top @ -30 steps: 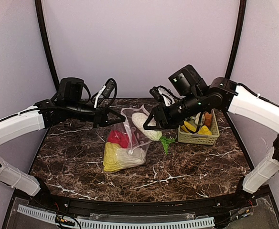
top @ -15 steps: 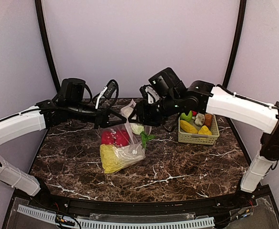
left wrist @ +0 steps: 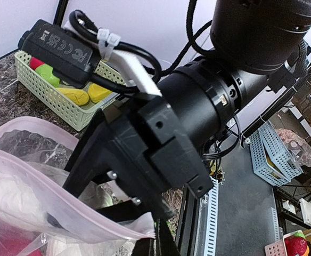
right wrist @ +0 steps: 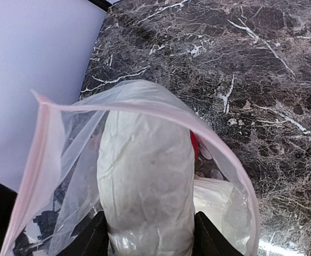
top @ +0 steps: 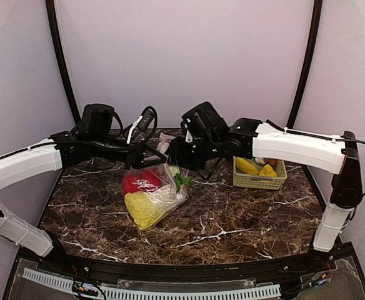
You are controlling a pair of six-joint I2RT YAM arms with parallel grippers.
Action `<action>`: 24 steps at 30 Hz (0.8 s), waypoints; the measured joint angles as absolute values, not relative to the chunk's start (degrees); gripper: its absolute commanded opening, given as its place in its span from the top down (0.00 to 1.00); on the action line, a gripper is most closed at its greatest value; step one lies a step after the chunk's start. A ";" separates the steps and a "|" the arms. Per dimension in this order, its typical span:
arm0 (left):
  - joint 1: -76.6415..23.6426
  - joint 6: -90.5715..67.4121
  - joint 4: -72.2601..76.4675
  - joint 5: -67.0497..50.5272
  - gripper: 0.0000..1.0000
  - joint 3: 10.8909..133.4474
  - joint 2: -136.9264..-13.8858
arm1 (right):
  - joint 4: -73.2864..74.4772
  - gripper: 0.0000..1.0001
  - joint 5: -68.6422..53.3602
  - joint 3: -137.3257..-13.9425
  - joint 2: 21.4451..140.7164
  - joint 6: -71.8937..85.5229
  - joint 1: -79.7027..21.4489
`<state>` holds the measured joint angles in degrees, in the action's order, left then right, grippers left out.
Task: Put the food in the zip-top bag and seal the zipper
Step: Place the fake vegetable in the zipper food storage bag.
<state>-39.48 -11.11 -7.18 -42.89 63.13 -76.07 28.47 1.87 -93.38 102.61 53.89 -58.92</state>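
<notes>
The zip-top bag (top: 152, 195) hangs floppy over the marble table, with a red piece (top: 139, 181) and the yellow-white cabbage (top: 142, 209) inside. My left gripper (top: 147, 160) is shut on the bag's upper edge; in the left wrist view the pink zipper strip (left wrist: 65, 209) runs into the left gripper (left wrist: 156, 241). My right gripper (right wrist: 150, 237) is shut on the white radish (right wrist: 145, 181), which points down through the open mouth, ringed by the zipper strip (right wrist: 145, 105). The radish's green top (top: 182, 181) sticks out below the right gripper (top: 177, 165).
A light green mesh basket (top: 260, 180) with yellow and other toy foods stands at the back right, also seen in the left wrist view as the basket (left wrist: 49, 95). The right arm (left wrist: 209, 101) hangs close in front of the left wrist camera.
My right arm has swung left with the radish, from beside the basket to the bag's mouth, and pushed it in. The bag has shifted left under my left gripper.
</notes>
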 measured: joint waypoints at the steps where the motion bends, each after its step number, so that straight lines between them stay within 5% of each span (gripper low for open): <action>1: -39.48 -11.14 -7.18 -42.92 0.99 63.07 -76.07 | 28.23 0.47 2.33 -93.41 103.18 54.06 -58.94; 24: -39.38 -10.59 -7.11 -42.19 0.99 62.63 -74.87 | 28.64 0.21 6.79 -93.38 105.71 51.48 -60.73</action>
